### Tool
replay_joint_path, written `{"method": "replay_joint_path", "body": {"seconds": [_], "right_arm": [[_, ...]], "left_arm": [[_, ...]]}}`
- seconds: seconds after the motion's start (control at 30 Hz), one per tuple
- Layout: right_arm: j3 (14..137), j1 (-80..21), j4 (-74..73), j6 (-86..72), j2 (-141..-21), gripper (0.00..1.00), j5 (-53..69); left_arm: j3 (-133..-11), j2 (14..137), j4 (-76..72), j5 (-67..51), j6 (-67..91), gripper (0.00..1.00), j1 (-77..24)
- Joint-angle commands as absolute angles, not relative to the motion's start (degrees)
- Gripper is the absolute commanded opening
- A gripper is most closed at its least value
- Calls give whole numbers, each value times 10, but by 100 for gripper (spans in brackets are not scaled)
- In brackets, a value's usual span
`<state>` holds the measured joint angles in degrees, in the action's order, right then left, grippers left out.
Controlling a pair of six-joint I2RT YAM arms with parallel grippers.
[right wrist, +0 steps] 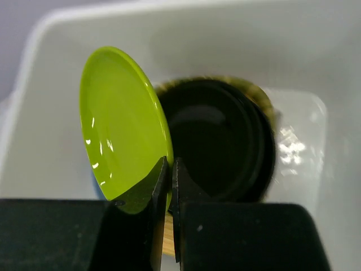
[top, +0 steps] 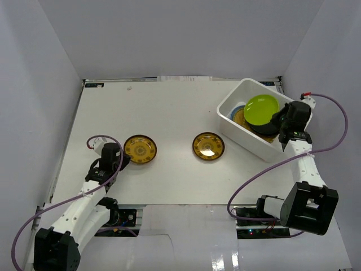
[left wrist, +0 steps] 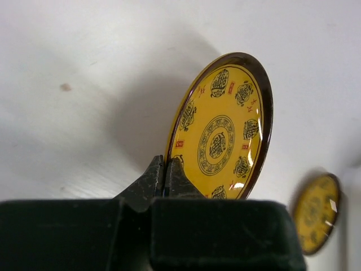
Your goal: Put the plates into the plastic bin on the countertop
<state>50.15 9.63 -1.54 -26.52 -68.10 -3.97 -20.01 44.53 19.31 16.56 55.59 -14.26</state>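
Two hands each grip one plate by its rim. The left hand [top: 123,160] [left wrist: 167,169] has its jaws closed to a thin gap on the near rim of a gold-amber patterned plate [top: 140,148] [left wrist: 223,135] at the left of the worktop [top: 169,113]. Whether this plate is clear of the surface cannot be told. A second gold-amber plate [top: 208,145] [left wrist: 316,212] lies flat near the worktop centre, well apart from both hands.

The right hand [top: 277,121] [right wrist: 171,169] has its jaws closed on the edge of the lime green plate [top: 260,109] [right wrist: 121,124]. It holds that plate tilted over the plastic bin [top: 248,141] [right wrist: 51,84], which stands at the far right of the worktop. Beneath the green plate, glossy black plates [top: 265,131] [right wrist: 220,141] sit stacked in the bin. A straw-coloured rim [right wrist: 256,93] shows around them. A sliver of a light blue plate [top: 237,107] shows beside the stack.
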Motion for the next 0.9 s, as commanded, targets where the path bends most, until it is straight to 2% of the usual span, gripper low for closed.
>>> {"method": "replay_joint_path", "body": {"seconds": [0.0, 0.13, 0.17, 0.23, 0.27, 0.33, 0.37, 0.4, 0.63, 0.87], "right_arm": [[474, 114, -26, -261, -679, 8, -86], [446, 133, -27, -271, -687, 8, -77], [443, 133, -27, -274, -687, 14, -79], [441, 134, -28, -277, -683, 36, -72], [443, 133, -28, -281, -679, 56, -56], [459, 133, -32, -285, -664, 65, -37], [468, 134, -33, -290, -658, 75, -17], [481, 133, -38, -300, -646, 78, -7], [699, 133, -63, -345, -615, 78, 88], [792, 132, -60, -364, -585, 77, 175]], "left_arm": [[-278, 397, 158, 86, 494, 0, -141], [-343, 399, 135, 3, 495, 0, -142], [-354, 405, 124, -24, 504, 0, -142], [-392, 439, 87, -74, 514, 0, -149], [-409, 458, 77, -85, 516, 0, -156], [-480, 524, 66, -92, 509, 0, -191], [-509, 549, 65, -81, 500, 0, -208], [-537, 574, 65, -70, 483, 0, -252], [-771, 825, 62, -25, 433, 0, -389], [-1077, 1092, 126, -20, 407, 0, -471]]}}
